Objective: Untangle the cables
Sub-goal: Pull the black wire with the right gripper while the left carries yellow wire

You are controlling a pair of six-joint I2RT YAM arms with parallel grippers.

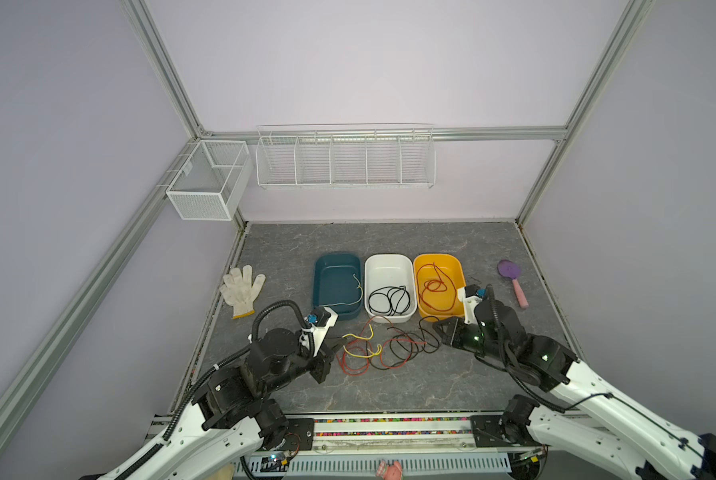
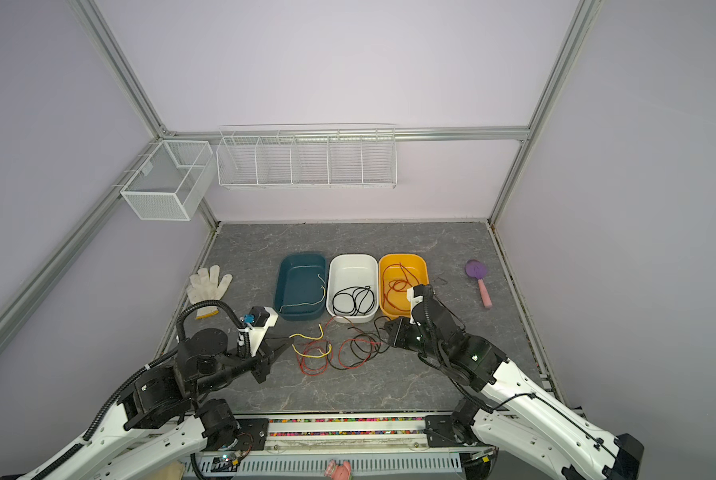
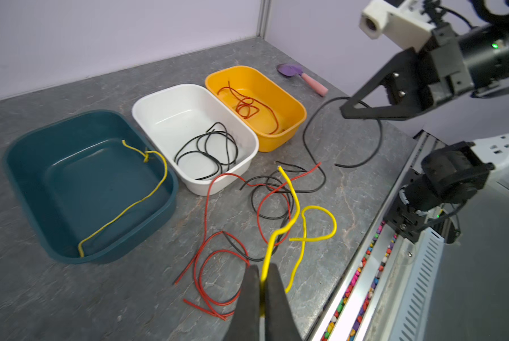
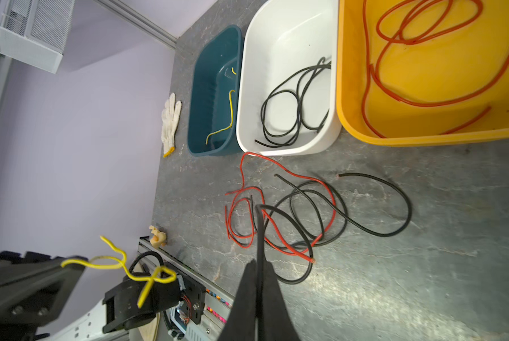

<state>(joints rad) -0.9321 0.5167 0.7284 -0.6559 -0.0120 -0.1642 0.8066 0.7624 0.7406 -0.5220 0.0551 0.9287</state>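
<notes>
The left gripper [image 3: 262, 283] was clamped on a yellow cable [image 3: 288, 212]; the right gripper [image 4: 259, 274] was clamped on a black cable [image 4: 259, 236]. Red and black cables [image 1: 389, 347] lay tangled on the table [image 1: 389, 395] between them, near the white tub [image 1: 389, 257].

Bins [image 1: 389, 256] wall off rear; cables [image 1: 383, 348] clutter middle; open tabletop [image 1: 393, 392] toward front edge.

1. Left arm [image 1: 264, 365] reaches from the desk's [image 1: 389, 390] near edge; left gripper [image 3: 260, 271], raised, pinches a yellow cable [image 3: 268, 254].
2. Right arm [image 1: 526, 353] likewise; right gripper [image 4: 257, 265], raised, clamps a black cable [image 4: 259, 236].
</notes>
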